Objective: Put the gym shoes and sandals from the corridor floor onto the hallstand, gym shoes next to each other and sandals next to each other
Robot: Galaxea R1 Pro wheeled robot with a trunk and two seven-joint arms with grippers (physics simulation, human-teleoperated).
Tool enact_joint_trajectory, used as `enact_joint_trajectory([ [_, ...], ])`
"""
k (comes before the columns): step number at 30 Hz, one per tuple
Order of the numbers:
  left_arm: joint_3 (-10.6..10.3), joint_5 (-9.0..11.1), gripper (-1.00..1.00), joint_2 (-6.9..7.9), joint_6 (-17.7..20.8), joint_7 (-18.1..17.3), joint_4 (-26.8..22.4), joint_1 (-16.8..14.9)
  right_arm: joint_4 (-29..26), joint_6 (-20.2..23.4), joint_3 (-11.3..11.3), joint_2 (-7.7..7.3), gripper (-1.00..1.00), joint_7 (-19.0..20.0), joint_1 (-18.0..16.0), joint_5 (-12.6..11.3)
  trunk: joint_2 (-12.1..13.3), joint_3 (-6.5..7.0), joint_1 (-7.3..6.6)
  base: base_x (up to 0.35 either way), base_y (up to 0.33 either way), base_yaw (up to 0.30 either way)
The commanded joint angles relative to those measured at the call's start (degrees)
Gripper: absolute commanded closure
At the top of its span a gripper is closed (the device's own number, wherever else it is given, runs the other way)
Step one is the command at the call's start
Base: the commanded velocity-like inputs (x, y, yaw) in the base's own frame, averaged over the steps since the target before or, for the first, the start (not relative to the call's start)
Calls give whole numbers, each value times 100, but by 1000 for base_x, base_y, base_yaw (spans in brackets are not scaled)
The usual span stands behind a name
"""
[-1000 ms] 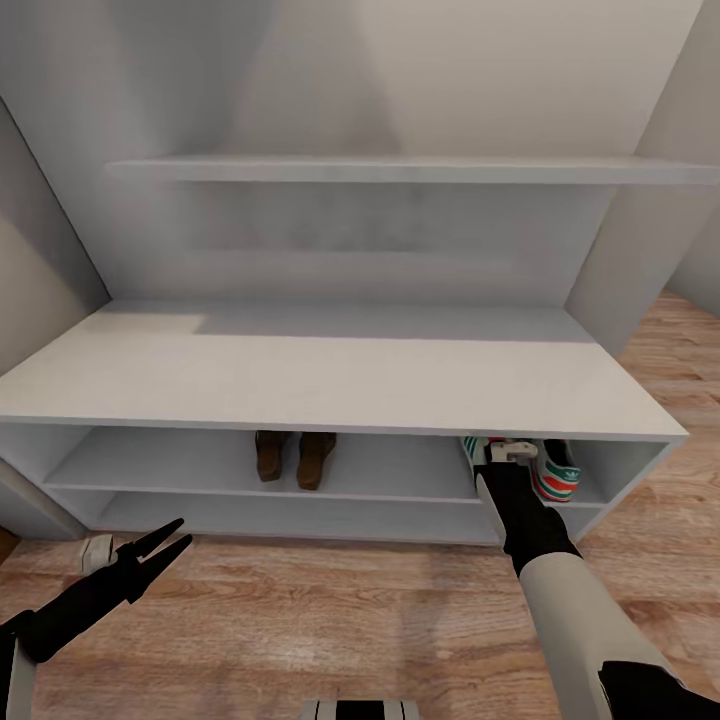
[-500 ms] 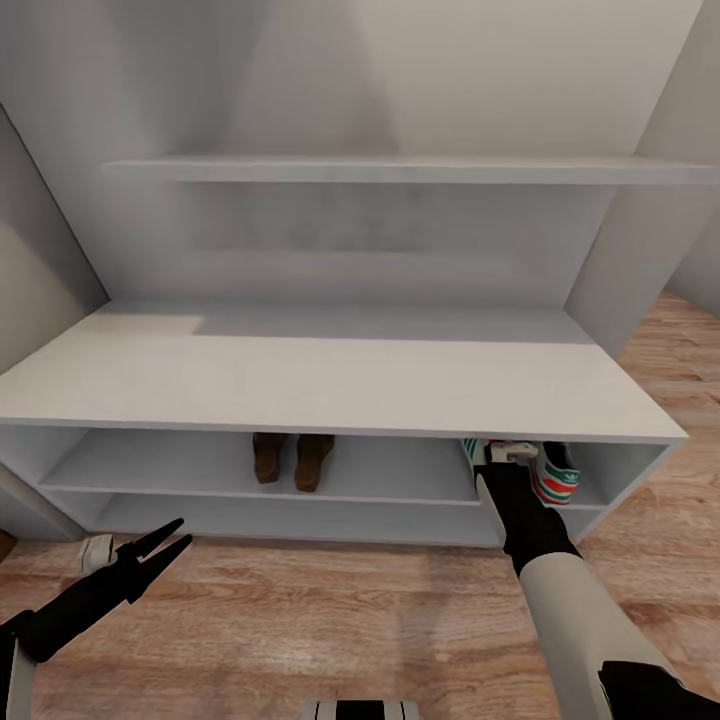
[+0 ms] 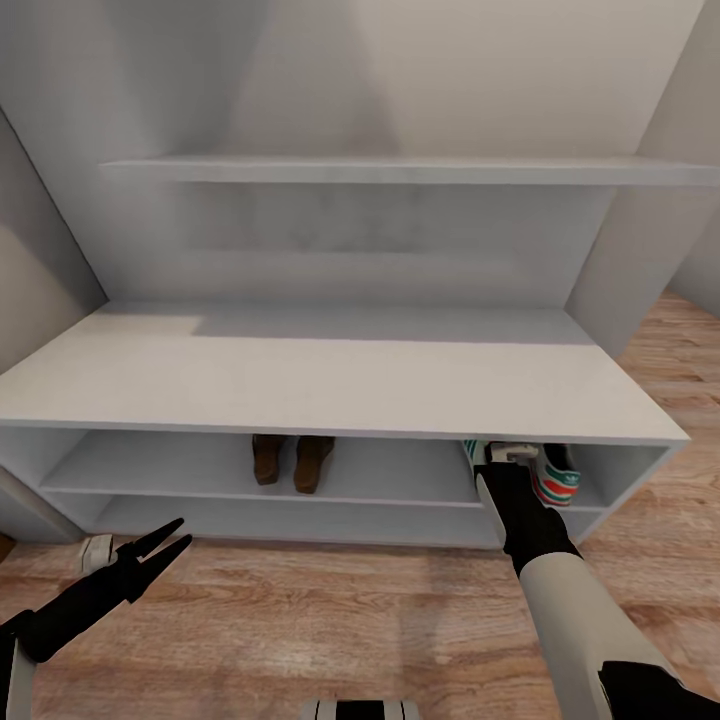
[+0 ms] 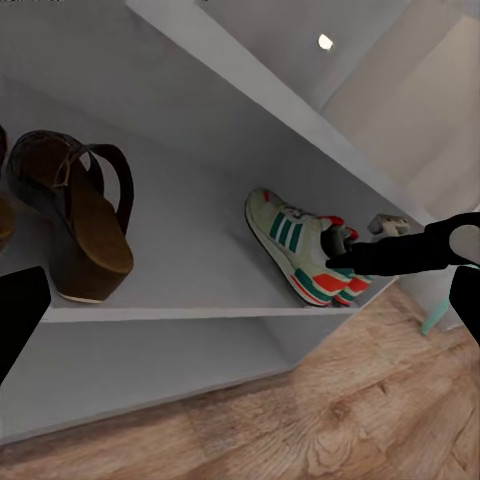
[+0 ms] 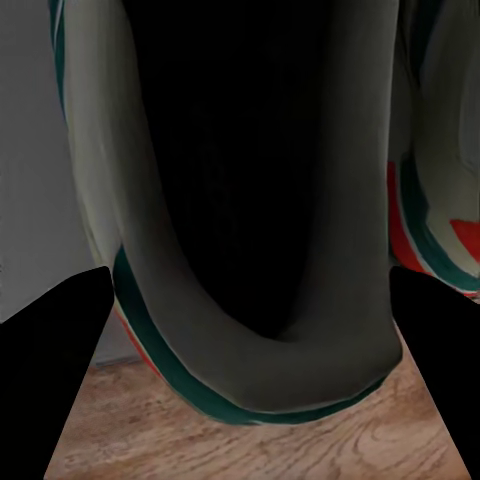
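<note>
Shoe (image 5: 250, 300) lies dead ahead at twelve o'clock, heel toward me, between my right pincer's (image 3: 512, 455) spread fingers on the rack (image 3: 330, 385).

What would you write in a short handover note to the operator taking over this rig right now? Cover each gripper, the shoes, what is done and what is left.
Left gripper: open, empty, hovering over the corridor floor.
Right gripper: at the upper tier of the hallstand, fingers open either side of a gym shoe's heel.
Two gym shoes: side by side on that tier, right end.
Two sandals: side by side on the same tier, middle.
Done: all four shoes are on the rack, paired.
Left: withdraw the right arm without dragging the shoe.
</note>
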Motion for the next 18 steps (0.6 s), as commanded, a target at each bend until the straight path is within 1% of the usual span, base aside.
enact_joint_trajectory([
  [1,0,1,-100,0,2,-1,-1,0,0,0,0,1,100,0,1,1,0,0,0,78,0,0],
  [18,0,3,-100,0,0,-2,2,0,9,0,4,-1,100,0,3,1,0,0,0,8,0,0],
])
